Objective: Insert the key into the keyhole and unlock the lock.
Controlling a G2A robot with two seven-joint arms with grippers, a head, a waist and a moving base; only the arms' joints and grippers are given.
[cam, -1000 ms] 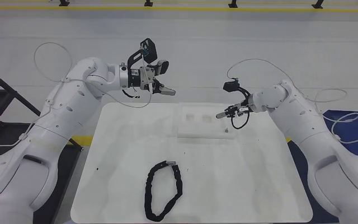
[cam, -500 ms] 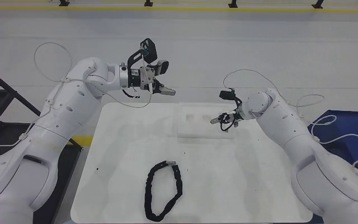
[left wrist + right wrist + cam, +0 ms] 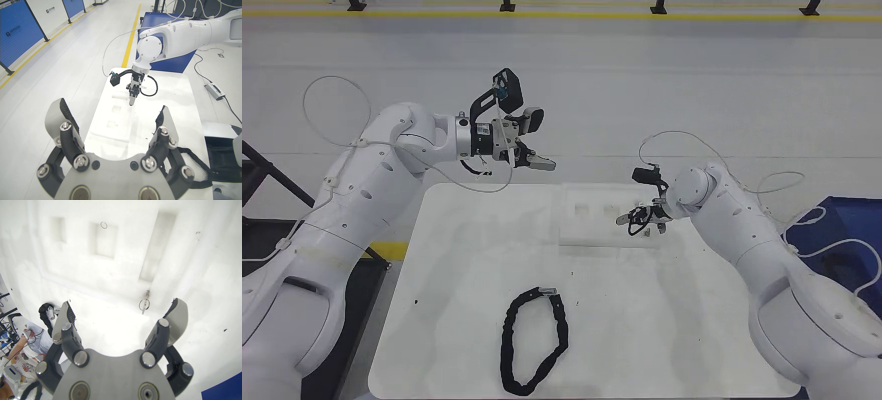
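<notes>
A small silver key [image 3: 144, 304] on a ring sticks in the white foam block [image 3: 592, 235], close to the end of a long slot. My right gripper [image 3: 122, 311] hovers open just above it, and the key lies a little beyond the gap, nearer one finger. Seen from above, that gripper [image 3: 628, 217] is over the block's right part. The black chain lock [image 3: 532, 340] lies in a loop near the table's front, its silver cylinder [image 3: 50, 313] facing the right wrist camera. My left gripper [image 3: 538, 159] is open and empty, held high beyond the table's back left edge.
The foam block [image 3: 121, 130] has several rectangular recesses; a loose small ring [image 3: 103, 225] lies in one. The white table [image 3: 442, 300] has bare surface left and right of the chain. A blue cabinet [image 3: 170, 62] stands off the table's right side.
The right gripper has come down over the foam block's right part. The left arm has stayed still.
</notes>
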